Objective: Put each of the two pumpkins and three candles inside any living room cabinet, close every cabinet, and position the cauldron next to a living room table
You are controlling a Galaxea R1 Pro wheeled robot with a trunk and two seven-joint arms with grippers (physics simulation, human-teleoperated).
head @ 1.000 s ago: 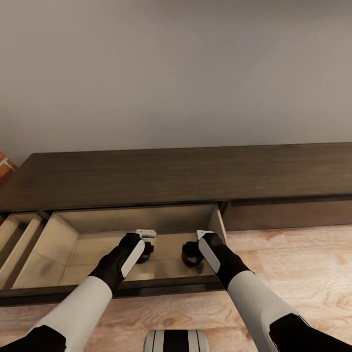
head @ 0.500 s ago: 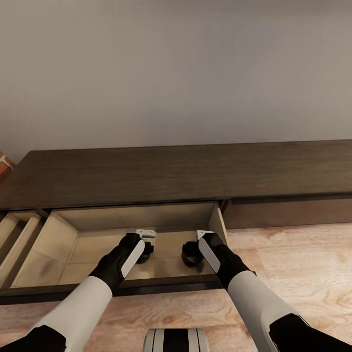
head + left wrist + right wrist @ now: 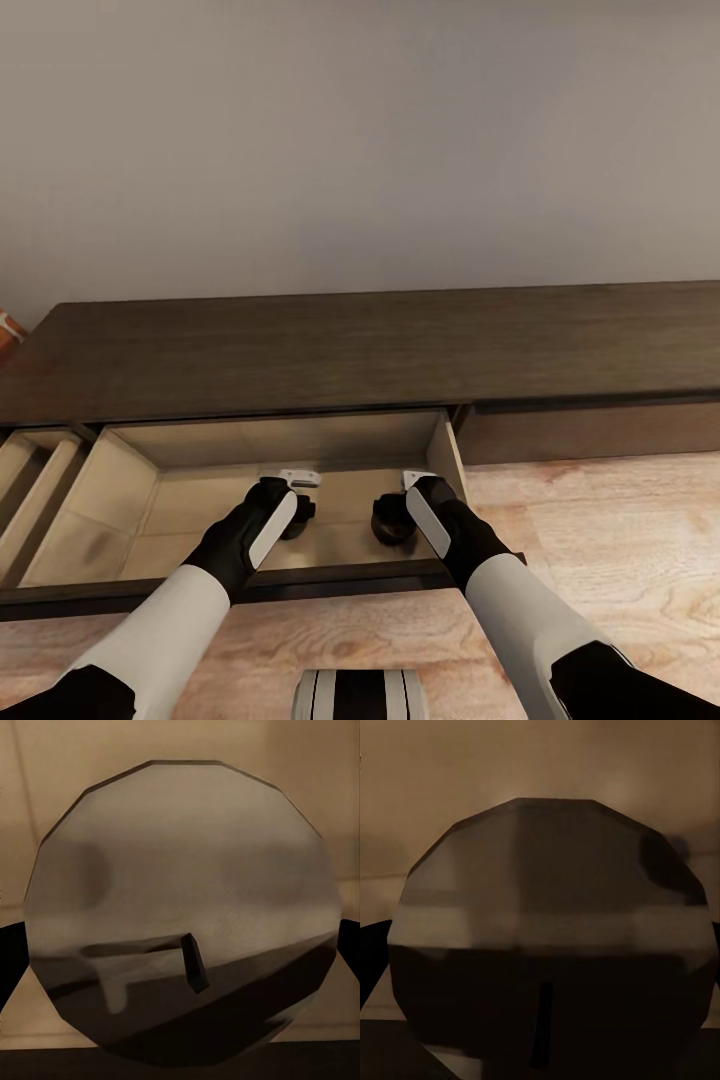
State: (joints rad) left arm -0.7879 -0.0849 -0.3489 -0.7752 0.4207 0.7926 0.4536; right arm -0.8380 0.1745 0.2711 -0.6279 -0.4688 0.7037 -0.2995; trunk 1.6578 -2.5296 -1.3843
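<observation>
Both my arms reach down into an open drawer (image 3: 115, 490) of the long dark brown cabinet (image 3: 380, 350). My left gripper (image 3: 298, 518) is shut on a beige candle (image 3: 180, 885), whose round top and dark wick face the left wrist view, with a black finger (image 3: 9, 964) at each side. My right gripper (image 3: 392, 525) is shut on a second candle (image 3: 547, 915), shadowed and dark in the right wrist view. Both candles hang low over the drawer's pale floor. The pumpkins, third candle, cauldron and table are out of view.
A second drawer (image 3: 35, 470) stands open at the far left. To the right the drawer front (image 3: 590, 430) is closed. Light wood plank floor (image 3: 620, 540) lies at the right. A plain wall rises behind, with a bit of brick (image 3: 8, 328) at the left edge.
The whole picture has shifted slightly, the cabinet sitting a little higher in the frame, so the camera moved. Arms and grippers keep their pose in the drawer.
</observation>
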